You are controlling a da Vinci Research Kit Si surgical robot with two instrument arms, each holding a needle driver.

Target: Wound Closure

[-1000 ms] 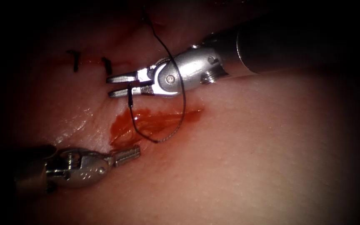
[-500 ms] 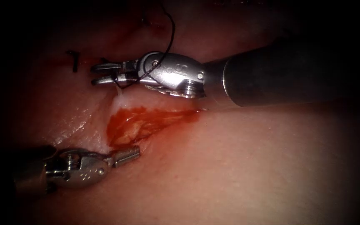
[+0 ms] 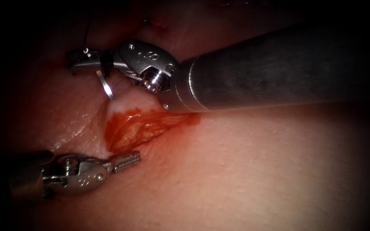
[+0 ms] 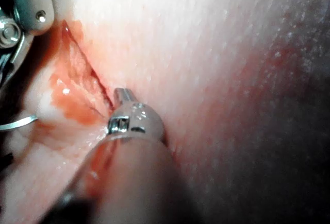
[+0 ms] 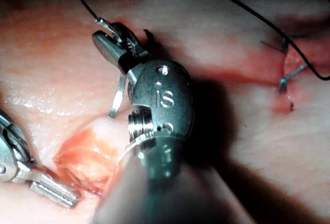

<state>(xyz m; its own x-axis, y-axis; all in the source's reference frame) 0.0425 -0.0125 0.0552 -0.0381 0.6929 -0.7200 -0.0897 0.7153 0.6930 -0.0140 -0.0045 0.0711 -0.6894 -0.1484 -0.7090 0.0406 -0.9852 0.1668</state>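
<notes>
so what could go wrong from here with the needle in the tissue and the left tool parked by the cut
1. The right tool grips the needle near one end while its curve enters the upper lip of the cut, which is tented; the tissue might tear.
2. The thread lies loose near the earlier stitches and could snag.
3. The left tool, shut on nothing at the lower lip, gives no counter-support.
</notes>
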